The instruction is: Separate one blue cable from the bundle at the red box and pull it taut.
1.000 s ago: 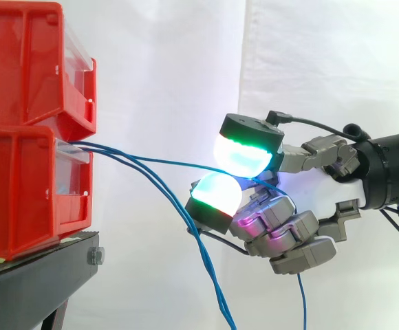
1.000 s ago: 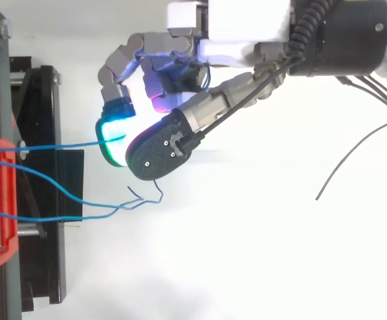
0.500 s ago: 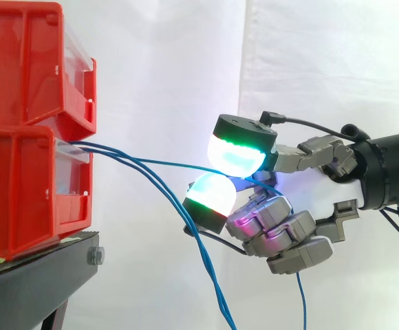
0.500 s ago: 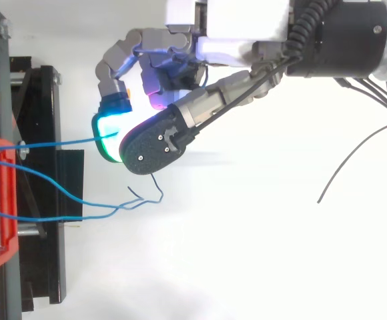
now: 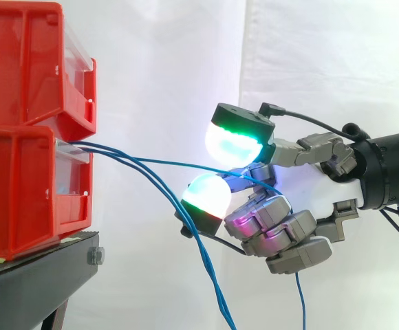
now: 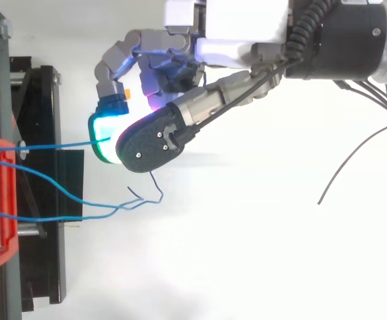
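Two red boxes are stacked at the left, and the blue cables come out of the lower box (image 5: 27, 192). One blue cable (image 5: 158, 162) runs nearly level from it to my hand (image 5: 323, 185). It passes between two green-glowing fingertips (image 5: 234, 143) that stand a little apart, then under the curled fingers. Its free end (image 5: 299, 302) hangs below the hand. From above, the same cable (image 6: 60, 143) meets the hand (image 6: 240, 33) at a glowing pad. The other blue cables (image 5: 186, 227) droop down, twisted together, just left of the lower pad.
The boxes rest on a black stand (image 5: 41, 275) at the lower left, seen from above as a black frame (image 6: 47, 227). The upper red box (image 5: 27, 62) juts out over the lower one. A white curtain hangs behind.
The hand has shifted slightly left toward the boxes. Its upper glowing pad has lifted, widening the gap between the two pads. The cables hang much as before.
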Robot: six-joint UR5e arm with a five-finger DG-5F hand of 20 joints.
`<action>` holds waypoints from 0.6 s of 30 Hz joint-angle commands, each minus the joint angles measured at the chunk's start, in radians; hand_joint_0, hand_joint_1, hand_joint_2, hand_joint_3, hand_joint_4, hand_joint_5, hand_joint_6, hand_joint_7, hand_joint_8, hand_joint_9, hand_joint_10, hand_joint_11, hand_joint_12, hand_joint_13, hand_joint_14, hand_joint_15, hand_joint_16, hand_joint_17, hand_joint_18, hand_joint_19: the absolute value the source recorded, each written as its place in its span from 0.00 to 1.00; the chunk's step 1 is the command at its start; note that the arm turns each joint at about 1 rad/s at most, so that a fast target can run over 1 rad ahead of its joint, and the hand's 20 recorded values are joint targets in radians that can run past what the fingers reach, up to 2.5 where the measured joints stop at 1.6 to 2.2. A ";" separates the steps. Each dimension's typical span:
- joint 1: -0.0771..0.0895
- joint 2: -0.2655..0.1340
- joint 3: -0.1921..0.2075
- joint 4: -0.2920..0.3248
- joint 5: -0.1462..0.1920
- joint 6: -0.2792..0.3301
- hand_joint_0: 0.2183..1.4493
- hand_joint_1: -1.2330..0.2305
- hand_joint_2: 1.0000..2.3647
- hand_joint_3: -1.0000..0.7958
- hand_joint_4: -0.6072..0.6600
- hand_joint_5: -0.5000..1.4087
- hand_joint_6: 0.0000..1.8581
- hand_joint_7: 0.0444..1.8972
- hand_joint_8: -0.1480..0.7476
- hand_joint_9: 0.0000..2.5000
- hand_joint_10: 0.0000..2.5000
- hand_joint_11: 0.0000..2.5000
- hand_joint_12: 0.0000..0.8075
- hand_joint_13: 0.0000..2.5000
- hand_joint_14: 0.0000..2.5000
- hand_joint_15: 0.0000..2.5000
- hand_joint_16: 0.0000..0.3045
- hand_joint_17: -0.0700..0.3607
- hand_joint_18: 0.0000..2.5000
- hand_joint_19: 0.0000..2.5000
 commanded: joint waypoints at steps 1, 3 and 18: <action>0.001 0.000 0.001 0.000 0.001 0.000 0.20 0.50 0.00 0.28 0.51 0.16 0.46 0.51 0.63 0.11 1.00 0.48 0.52 0.24 1.00 0.48 0.17 0.43 0.50 0.64; 0.001 0.002 0.001 0.000 0.001 0.000 0.22 0.51 0.00 0.28 0.50 0.17 0.46 0.51 0.62 0.11 1.00 0.49 0.50 0.24 1.00 0.49 0.16 0.41 0.50 0.67; 0.002 0.000 0.000 0.005 0.008 0.005 0.33 0.40 0.01 0.43 0.47 0.16 0.47 0.61 0.57 0.12 1.00 0.55 0.46 0.24 1.00 0.53 0.13 0.36 0.47 0.69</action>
